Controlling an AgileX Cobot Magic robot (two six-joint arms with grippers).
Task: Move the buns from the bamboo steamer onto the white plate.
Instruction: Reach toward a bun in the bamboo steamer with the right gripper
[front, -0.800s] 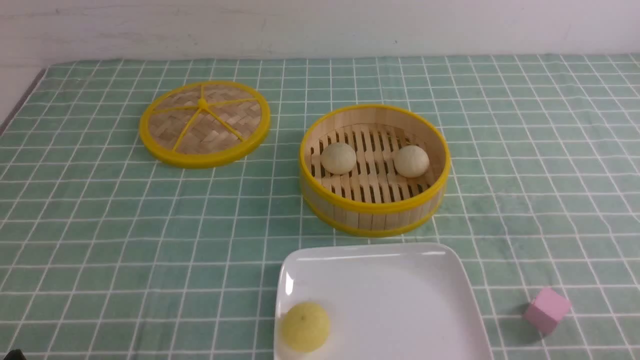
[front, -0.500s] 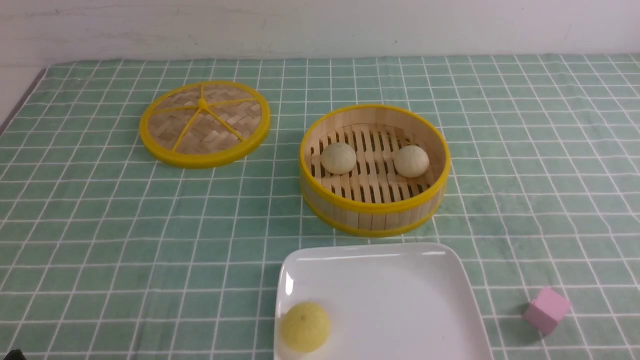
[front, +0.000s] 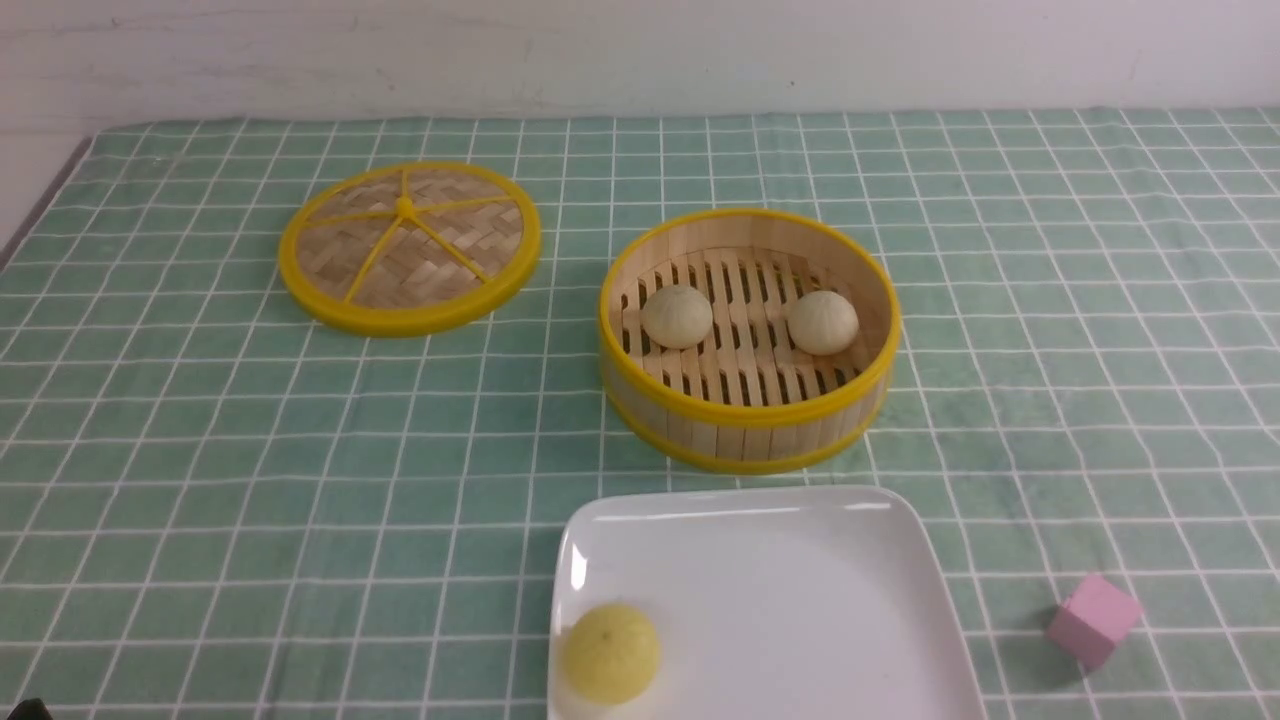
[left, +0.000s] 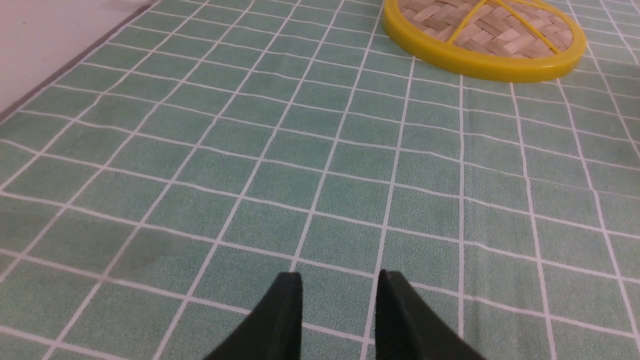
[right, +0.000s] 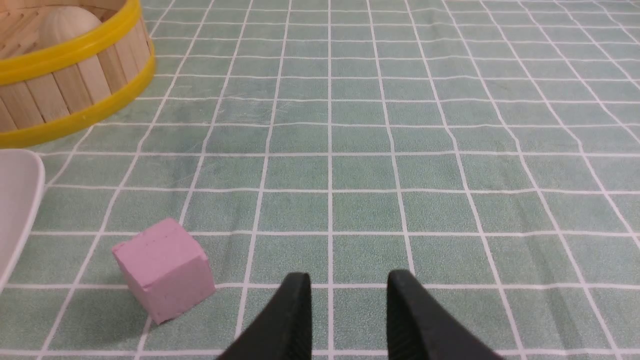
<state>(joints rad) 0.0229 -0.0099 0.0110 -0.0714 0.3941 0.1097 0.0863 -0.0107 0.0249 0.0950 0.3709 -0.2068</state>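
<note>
Two pale buns (front: 677, 316) (front: 823, 322) lie side by side on the slatted floor of the bamboo steamer (front: 750, 415) at the table's middle. The white plate (front: 800, 600) sits just in front of it and carries only a bright yellow ball (front: 610, 652) in its near left corner. Just a dark tip of my left gripper, and nothing of the right, shows in the front view. My left gripper (left: 339, 280) hovers over bare cloth, its fingers apart with nothing between them. My right gripper (right: 349, 280) is likewise open and empty over cloth, with the steamer (right: 75, 80), one bun (right: 67, 25) and the plate's edge (right: 17, 200) off to one side.
The woven lid (front: 409, 246) with yellow rim lies flat at the back left, also seen as the lid (left: 482, 35) ahead of the left gripper. A pink cube (front: 1093, 620) rests right of the plate, close to the right gripper as the cube (right: 162, 267). Green checked cloth covers the table.
</note>
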